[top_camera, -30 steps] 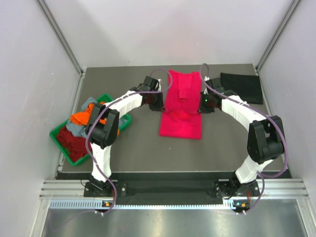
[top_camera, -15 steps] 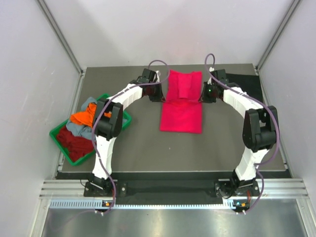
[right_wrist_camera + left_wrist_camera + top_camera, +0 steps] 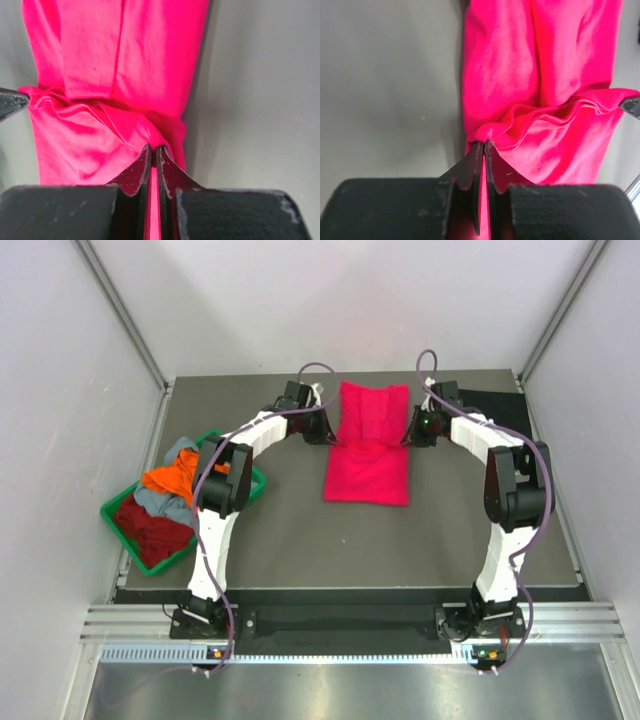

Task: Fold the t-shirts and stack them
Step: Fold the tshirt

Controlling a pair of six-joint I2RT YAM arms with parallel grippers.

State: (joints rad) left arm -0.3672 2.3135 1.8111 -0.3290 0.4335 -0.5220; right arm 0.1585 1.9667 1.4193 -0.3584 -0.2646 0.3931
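Observation:
The bright pink-red t-shirt lies lengthwise in the middle of the table, partly folded. My left gripper is shut on its left edge; the left wrist view shows the cloth pinched between the fingers. My right gripper is shut on its right edge, with the cloth pinched there too. The black t-shirt lies flat at the back right. Orange, dark red and grey-blue tees are heaped in the green tray.
The green tray sits at the table's left edge, by the left wall. White walls enclose the table on three sides. Both arms arch over the table towards the back centre.
Both grippers have carried the shirt's edge toward the back of the table, and the folded layer now lies further back. The arms stretched out further.

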